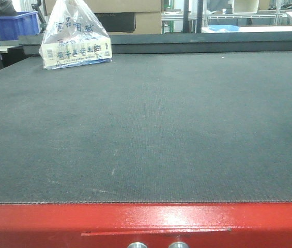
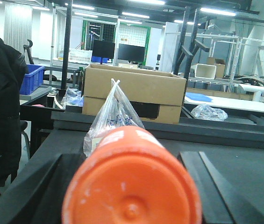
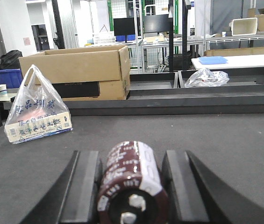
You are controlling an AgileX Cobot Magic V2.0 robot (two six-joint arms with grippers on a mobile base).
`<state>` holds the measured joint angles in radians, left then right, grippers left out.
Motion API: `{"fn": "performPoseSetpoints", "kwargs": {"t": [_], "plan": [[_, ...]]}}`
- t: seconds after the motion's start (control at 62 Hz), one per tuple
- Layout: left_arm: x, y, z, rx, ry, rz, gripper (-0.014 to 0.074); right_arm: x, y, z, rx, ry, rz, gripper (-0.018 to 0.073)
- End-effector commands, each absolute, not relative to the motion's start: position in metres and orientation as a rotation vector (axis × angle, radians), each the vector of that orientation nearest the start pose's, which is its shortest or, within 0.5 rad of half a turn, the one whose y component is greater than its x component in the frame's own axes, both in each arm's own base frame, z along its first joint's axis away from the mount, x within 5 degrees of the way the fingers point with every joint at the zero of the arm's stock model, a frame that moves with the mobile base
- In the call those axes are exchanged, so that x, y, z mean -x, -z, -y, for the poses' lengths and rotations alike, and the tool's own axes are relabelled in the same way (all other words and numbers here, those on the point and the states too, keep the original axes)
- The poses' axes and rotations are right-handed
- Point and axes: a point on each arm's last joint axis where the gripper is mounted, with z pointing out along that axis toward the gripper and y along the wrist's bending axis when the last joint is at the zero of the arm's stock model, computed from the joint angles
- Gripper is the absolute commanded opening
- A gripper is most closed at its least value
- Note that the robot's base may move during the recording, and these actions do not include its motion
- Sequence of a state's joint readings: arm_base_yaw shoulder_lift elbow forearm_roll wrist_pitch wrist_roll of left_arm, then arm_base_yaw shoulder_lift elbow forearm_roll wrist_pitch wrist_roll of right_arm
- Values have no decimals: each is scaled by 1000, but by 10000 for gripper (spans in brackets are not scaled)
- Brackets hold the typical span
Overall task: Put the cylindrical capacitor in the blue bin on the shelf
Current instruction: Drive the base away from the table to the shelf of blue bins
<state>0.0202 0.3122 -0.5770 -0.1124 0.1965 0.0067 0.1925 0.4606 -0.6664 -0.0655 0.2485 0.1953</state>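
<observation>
cylindrical capacitor [image 3: 129,179], dark maroon-brown sleeve with white lettering, pale band near the close end, screw terminals facing the camera, lying lengthwise between the jaws of the right gripper [image 3: 132,158], seemingly clamped

Left gripper [image 2: 124,156]: wrist level and low, facing forward. Dark fingers [image 2: 206,186] sit tight against both sides of an orange cylinder [image 2: 132,186].

Right gripper [image 3: 129,154]: same level pose. Fingers [image 3: 87,182] clamp a capacitor [image 3: 129,172] lying lengthwise between them.
</observation>
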Motion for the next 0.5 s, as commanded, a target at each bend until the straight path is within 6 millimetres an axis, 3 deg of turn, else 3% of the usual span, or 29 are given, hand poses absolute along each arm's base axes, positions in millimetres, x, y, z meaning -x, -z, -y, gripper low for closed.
{"fn": "performPoseSetpoints", "kwargs": {"t": [0.0, 0.484], "plan": [[-59, -371, 1, 70, 93, -1383, -111, -86, -383, -15, 43, -240, -1500, -167], [-59, -371, 1, 70, 93, -1383, -111, -86, -383, -15, 43, -240, -1500, -167]]}}
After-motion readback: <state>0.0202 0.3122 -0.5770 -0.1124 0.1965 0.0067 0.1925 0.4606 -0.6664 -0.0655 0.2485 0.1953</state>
